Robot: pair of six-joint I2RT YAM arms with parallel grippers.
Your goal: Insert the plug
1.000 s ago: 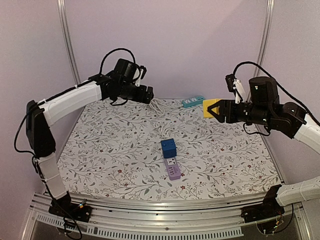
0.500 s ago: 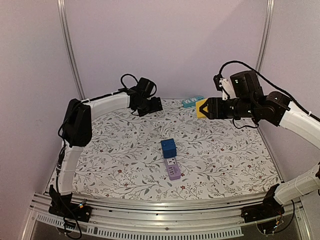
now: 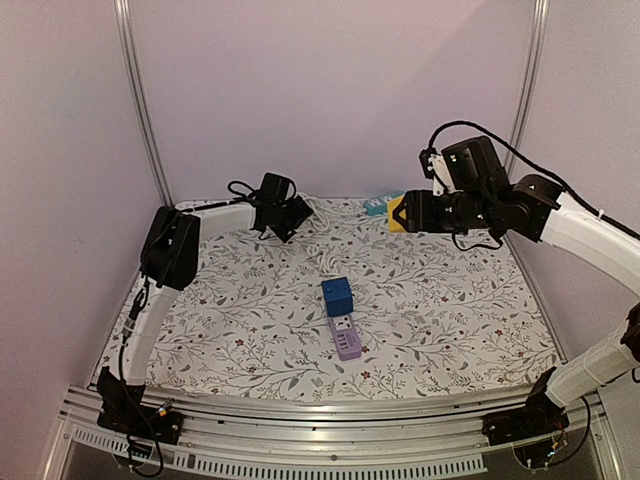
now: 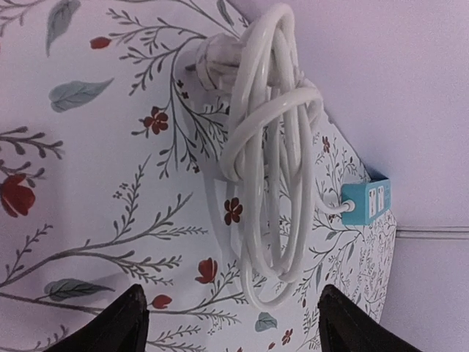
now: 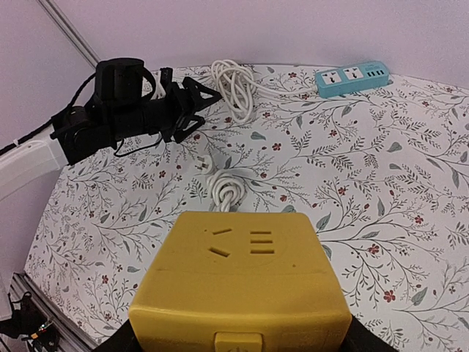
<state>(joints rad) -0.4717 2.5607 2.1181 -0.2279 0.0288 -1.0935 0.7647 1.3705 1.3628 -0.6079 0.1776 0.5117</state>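
Observation:
A coiled white cable (image 4: pixel 271 147) lies at the far edge of the table, its white plug (image 4: pixel 216 55) at one end. My left gripper (image 4: pixel 234 326) hangs open just short of the coil, with nothing between its fingers. In the top view the left gripper (image 3: pixel 293 215) sits beside the coil (image 3: pixel 318 210). My right gripper (image 3: pixel 405 213) is shut on a yellow socket cube (image 5: pixel 245 286), held in the air with its slots facing up. A second white plug (image 5: pixel 203 163) lies on the cloth by a small knotted cable bundle (image 5: pixel 229 189).
A teal power strip (image 3: pixel 384 203) lies against the back wall, joined to the coil. A blue socket cube (image 3: pixel 338 296) and a purple power strip (image 3: pixel 347 338) sit mid-table. Metal frame posts stand at the back corners.
My left arm has stretched forward and come down to the cable coil at the back, its jaws narrowing slightly. My right gripper has carried the yellow cube leftward.

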